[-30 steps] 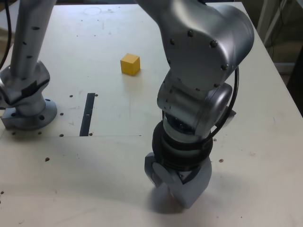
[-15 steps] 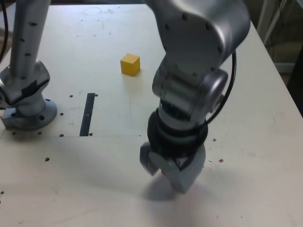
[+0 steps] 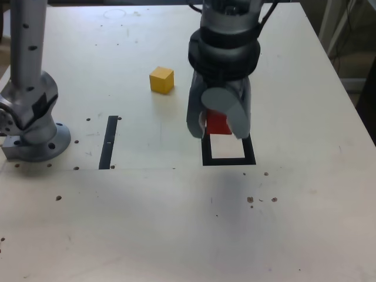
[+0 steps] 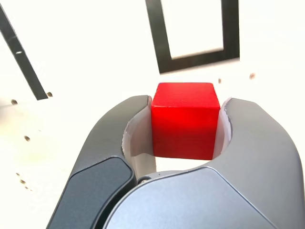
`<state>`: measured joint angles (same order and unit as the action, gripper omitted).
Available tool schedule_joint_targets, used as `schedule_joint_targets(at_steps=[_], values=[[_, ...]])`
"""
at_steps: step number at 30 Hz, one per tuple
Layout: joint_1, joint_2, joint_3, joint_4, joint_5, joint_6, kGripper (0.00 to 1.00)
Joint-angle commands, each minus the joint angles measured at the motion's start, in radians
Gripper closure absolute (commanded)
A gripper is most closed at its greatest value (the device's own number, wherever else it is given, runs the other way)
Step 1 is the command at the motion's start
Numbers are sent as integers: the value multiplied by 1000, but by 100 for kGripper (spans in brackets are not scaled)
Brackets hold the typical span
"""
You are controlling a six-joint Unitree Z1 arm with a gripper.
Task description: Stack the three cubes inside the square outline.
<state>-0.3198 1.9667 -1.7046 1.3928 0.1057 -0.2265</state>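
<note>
- Fingers (image 4: 186, 126) were clamped on the red cube (image 4: 185, 121), one on each side face; the wrist view showed both pressed flush to it.
- In the exterior view the red cube (image 3: 217, 122) hung clear of the worktop (image 3: 305, 223), over the near edge of the outline (image 3: 228, 160), not yet centred on it.
- Outline's pale centre was bare: nothing placed yet, so red looked set to be the base block.
- Yellow cube (image 3: 161, 80) sat loose on the worktop, far and to the exterior view's left of the outline, well apart from it.
- Green cube was not visible in either view.
- Thin black strip (image 3: 108, 141) lay to the exterior view's left, near the arm base (image 3: 32, 138); not the target.
- Side grip left the cube's underside free, which probably suited a straight drop into the frame.
- Judgement: needed a small shift toward the far side, then lowering square to the frame before release.
</note>
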Motion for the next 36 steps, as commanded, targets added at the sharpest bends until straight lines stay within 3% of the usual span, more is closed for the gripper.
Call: schedule_joint_targets(at_steps=[1, 5, 12, 16, 36], values=[[37, -15, 18, -1, 5, -28, 93], [79, -8, 47, -28, 4, -54, 93], [142, 29, 141, -170, -47, -54, 93], [151, 41, 176, -220, -53, -51, 93], [194, 111, 216, -285, -58, 12, 92]])
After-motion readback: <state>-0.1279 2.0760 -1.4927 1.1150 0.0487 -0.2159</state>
